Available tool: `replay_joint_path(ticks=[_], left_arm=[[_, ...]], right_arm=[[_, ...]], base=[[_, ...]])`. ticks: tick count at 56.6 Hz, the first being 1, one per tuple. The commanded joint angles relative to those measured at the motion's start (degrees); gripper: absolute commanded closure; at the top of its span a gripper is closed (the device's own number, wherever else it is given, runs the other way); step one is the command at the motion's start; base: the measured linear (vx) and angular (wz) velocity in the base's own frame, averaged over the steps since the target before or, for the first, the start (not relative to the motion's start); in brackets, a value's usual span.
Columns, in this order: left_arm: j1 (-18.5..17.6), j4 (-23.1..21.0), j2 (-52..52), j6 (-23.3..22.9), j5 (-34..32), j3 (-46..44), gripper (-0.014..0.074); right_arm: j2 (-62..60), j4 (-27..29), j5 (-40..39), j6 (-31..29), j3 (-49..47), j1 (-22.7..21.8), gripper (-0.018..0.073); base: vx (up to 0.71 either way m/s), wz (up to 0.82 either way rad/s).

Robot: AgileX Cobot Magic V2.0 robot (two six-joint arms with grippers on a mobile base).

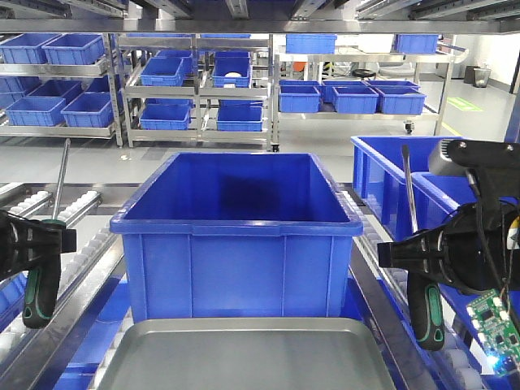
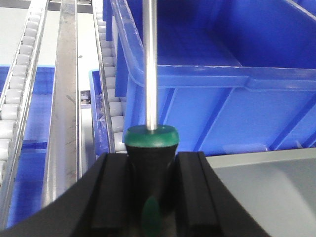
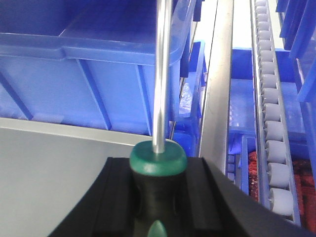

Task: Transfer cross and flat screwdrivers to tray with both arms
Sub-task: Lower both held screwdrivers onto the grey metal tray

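My left gripper is shut on the green and black handle of one screwdriver, whose steel shaft points up; the left wrist view shows that handle clamped between the black fingers. My right gripper is shut on the other screwdriver, shaft also upright, and its handle sits between the fingers in the right wrist view. The grey metal tray lies low at the front centre, between both grippers. Whether a tip is cross or flat cannot be told.
A large blue bin stands just behind the tray. Another blue bin sits at the right. Roller conveyor rails run along both sides. Steel shelves with several blue bins fill the background.
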Motion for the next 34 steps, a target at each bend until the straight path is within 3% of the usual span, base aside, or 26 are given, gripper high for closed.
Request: replay_joint_path(ticks=[1, 17, 24, 34], left_arm=[[-0.30, -1.17, -1.56, -0.18, -4.58, -2.03, 0.0597], [-0.30, -1.45, -1.57, -0.92, -4.33, -2.03, 0.0597], [-0.35, -6.56, -1.15, -0.48, -2.08, -2.03, 0.0597], [-2.16, -17.99, 2.14, 4.68, 5.37, -1.97, 0.0597]], right_arm=[[-1.74, -0.57, -4.87, -0.31, -2.02, -0.26, 0.0568], [-1.74, 0.16, -4.80, -0.26, -2.02, -0.26, 0.0568], [-1.35, 3.37, -4.70, -0.35, -2.02, -0.26, 0.0568], [2.06, 15.84, -1.79, -7.47, -2.02, -0.21, 0.0568]], base=[[0.00, 0.00], [0.00, 0.00], [0.00, 0.00], [0.00, 0.00]])
